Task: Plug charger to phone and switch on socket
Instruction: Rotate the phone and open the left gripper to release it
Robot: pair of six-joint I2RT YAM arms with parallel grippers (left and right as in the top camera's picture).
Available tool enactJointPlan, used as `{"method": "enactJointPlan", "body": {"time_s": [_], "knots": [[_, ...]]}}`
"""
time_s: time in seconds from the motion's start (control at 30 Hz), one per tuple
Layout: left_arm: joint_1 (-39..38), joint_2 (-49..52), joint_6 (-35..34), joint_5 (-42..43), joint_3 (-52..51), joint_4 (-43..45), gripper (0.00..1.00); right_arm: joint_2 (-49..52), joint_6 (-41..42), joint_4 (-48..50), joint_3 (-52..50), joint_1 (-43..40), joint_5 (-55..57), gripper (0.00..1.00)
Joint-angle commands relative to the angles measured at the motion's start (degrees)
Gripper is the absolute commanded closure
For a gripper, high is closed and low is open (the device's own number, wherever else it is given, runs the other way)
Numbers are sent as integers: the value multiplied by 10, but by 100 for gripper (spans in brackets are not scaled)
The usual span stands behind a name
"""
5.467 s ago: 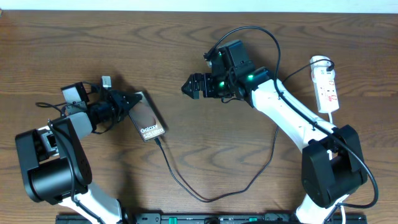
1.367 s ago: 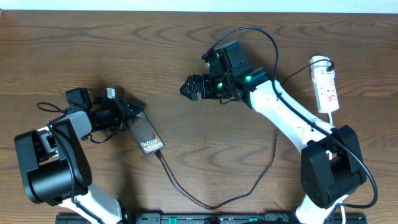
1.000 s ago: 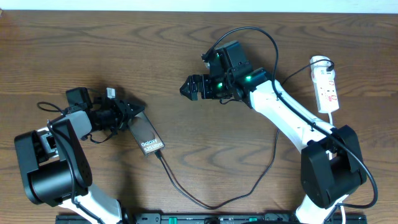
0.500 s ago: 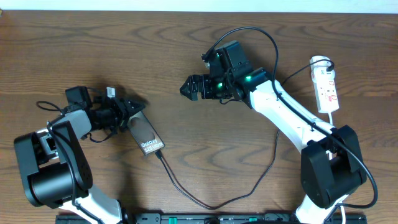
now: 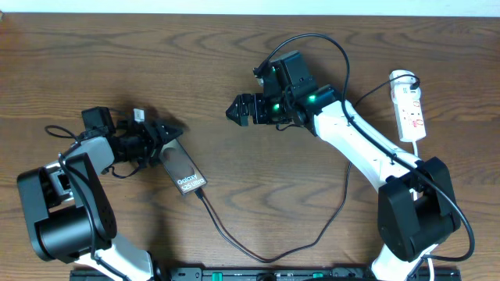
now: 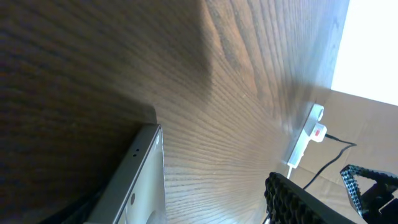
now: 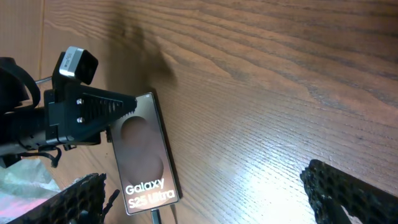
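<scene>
The phone (image 5: 183, 166) lies flat on the table, its dark face and white "Galaxy" lettering up (image 7: 144, 162). The charger (image 5: 258, 251), a thin black cable, has its tip in the phone's near end (image 7: 155, 216). From there it loops across the table toward the right arm. My left gripper (image 5: 168, 140) is open at the phone's far end. The phone's edge (image 6: 146, 180) sits beside one jaw, with bare wood between it and the other finger (image 6: 298, 202). My right gripper (image 5: 238, 109) hangs open and empty (image 7: 214, 205) to the right of the phone. The socket (image 5: 410, 105) lies at the far right.
The white power strip with its red mark also shows far off in the left wrist view (image 6: 308, 134). Its white cord (image 5: 422, 144) runs down past the right arm's base. The black cable arcs over the right arm (image 5: 312, 37).
My left gripper's jaws have spread apart at the phone's far end and the arm has eased slightly down. The phone, cable and right arm have stayed put over the last second.
</scene>
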Motion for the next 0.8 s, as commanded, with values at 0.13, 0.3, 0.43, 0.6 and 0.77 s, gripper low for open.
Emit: {"method": "enactJointPlan", "body": {"time_s": [0.13, 0.3, 0.43, 0.6, 0.77], "knots": [[2, 30, 3, -144, -24, -22, 30, -15, -10, 0, 8, 3, 0, 1], [2, 30, 3, -162, -24, -32, 29, -15, -10, 0, 8, 3, 0, 1], [2, 30, 3, -172, -24, -39, 29, -15, -10, 0, 8, 3, 0, 1], [2, 30, 3, -172, -24, -43, 27, -15, -10, 0, 8, 3, 0, 1], [2, 30, 3, -174, -24, -52, 27, -15, -10, 0, 8, 3, 0, 1]]}}
